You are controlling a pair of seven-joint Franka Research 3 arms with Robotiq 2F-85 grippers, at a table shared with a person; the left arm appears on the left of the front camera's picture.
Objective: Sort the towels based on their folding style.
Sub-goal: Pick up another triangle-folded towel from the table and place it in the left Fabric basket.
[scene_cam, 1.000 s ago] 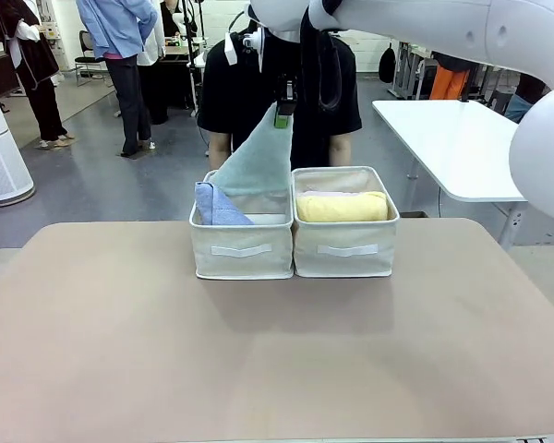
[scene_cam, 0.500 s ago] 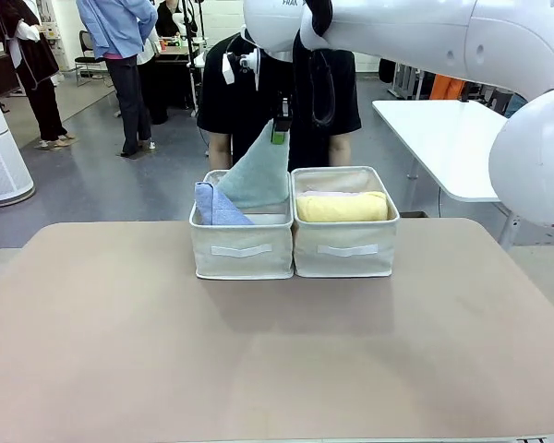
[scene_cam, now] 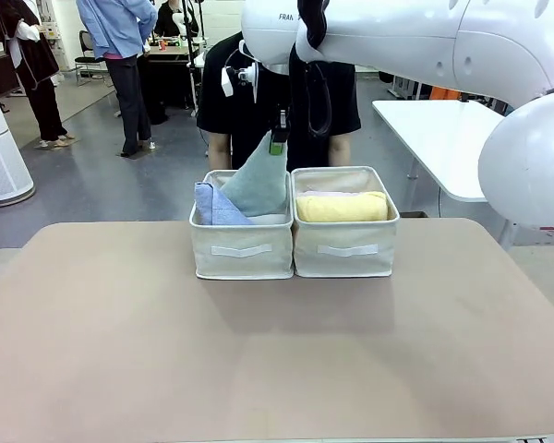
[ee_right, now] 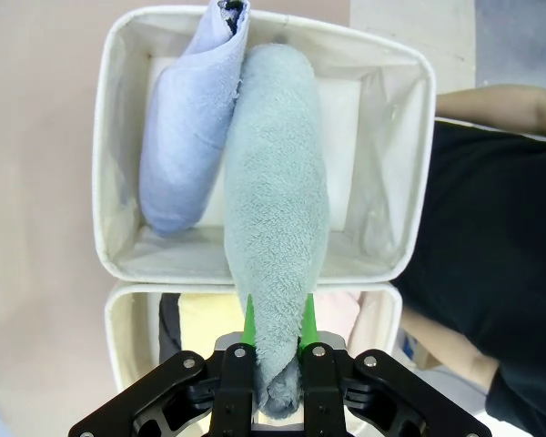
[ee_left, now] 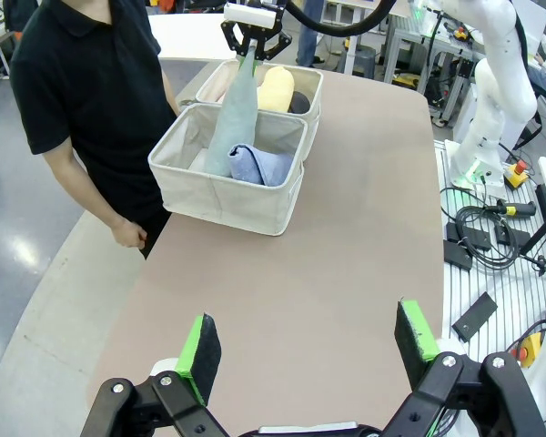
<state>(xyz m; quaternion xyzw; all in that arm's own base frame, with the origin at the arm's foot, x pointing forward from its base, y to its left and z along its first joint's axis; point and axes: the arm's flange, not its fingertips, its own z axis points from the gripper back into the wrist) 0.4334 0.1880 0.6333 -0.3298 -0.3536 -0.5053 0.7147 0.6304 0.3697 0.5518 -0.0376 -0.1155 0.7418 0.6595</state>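
My left gripper (ee_left: 305, 341) hangs over the bare tan tabletop (scene_cam: 277, 351) with its green-padded fingers spread wide and nothing between them; both bins sit well ahead of it, at the table's far edge by the person in the black shirt (ee_left: 91, 82).

Directly below my right gripper (scene_cam: 278, 140) is the left beige fabric bin (scene_cam: 241, 247). In it the lavender-blue pointed terry towel (ee_right: 189, 127) leans against one wall, just beside the pale teal-grey pointed terry towel (ee_right: 278, 209) that I hold. My right fingers are pinched tight on that towel's tip, and its wide lower end reaches down into the bin, touching the lavender-blue one along its side.

Next to my right gripper, touching the first bin, stands the right beige fabric bin (scene_cam: 345, 247). It holds a rolled yellow terry towel (scene_cam: 342, 207) lying across it, a pink roll (scene_cam: 337, 193) behind it, and something dark (ee_left: 299, 101) that I cannot make out clearly.
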